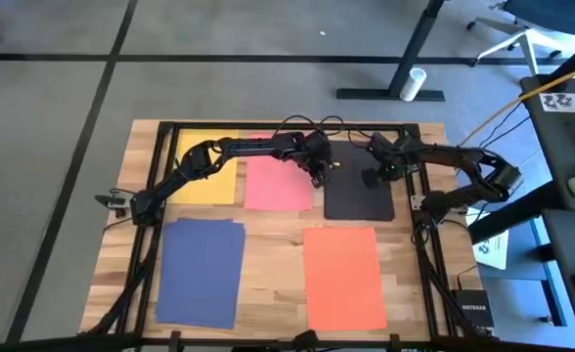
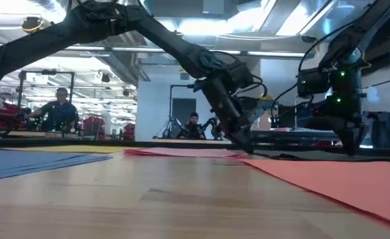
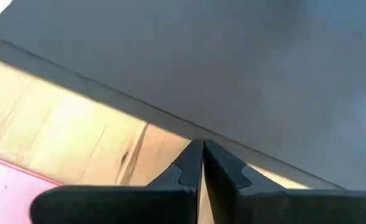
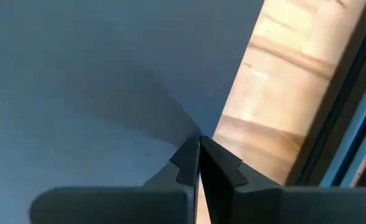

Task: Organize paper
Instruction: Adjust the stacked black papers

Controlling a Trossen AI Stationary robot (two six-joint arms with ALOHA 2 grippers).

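Note:
Five stacks of coloured paper lie flat on the wooden table: yellow (image 1: 207, 181) at the far left, pink (image 1: 278, 184) beside it, black (image 1: 356, 196) to the right of the pink, navy blue (image 1: 201, 269) at the near left, and orange (image 1: 344, 277) at the near right. My left gripper (image 1: 317, 179) is shut, with its tips at the black stack's left edge. My right gripper (image 1: 369, 180) is shut over the black stack, close to that stack's right edge. My left gripper comes down slanting, and its shut tips (image 3: 201, 144) meet the black stack's left edge (image 3: 170, 118), where bare wood shows beside it. I cannot tell whether the tips pinch the edge or only stand against it. My right gripper rests its shut fingertips (image 4: 200, 140) on the black stack's top face (image 4: 170, 118), just inside its right edge, coming from above at a slant. The stack lies flat on the table.
A black frame rail (image 1: 420, 210) runs along the table's edges. A small dark box (image 1: 468, 308) sits off the near right corner, and a white cylinder (image 1: 413, 83) lies on the floor beyond the far edge. People (image 2: 61, 109) sit in the room behind.

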